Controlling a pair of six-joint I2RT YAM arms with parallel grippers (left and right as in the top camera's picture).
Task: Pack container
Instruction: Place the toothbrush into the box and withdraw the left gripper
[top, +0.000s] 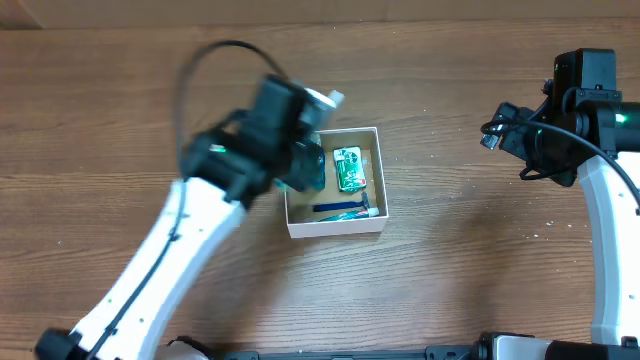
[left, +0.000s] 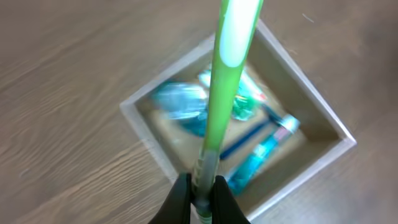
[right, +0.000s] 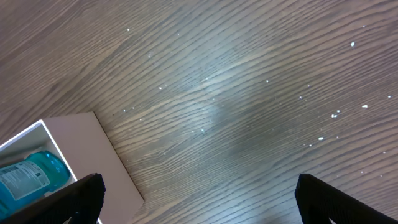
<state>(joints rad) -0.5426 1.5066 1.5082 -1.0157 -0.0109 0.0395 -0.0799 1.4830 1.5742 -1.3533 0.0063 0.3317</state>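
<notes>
The container (top: 372, 133) is a small white-walled box at the table's middle. Inside lie a green packet (top: 348, 168), a blue razor (top: 340, 209) and a teal bottle. My left gripper (left: 200, 194) is shut on a green and white toothbrush (left: 225, 74) and holds it above the container (left: 298, 74), over its left part. The contents look blurred in the left wrist view. My right gripper (right: 205, 199) is open and empty, out to the right of the container (right: 81, 143), over bare table.
The wooden table (top: 450, 270) surrounds the box. The left arm (top: 190, 250) reaches in from the front left and covers the box's left edge. The right arm (top: 565, 120) stands at the far right.
</notes>
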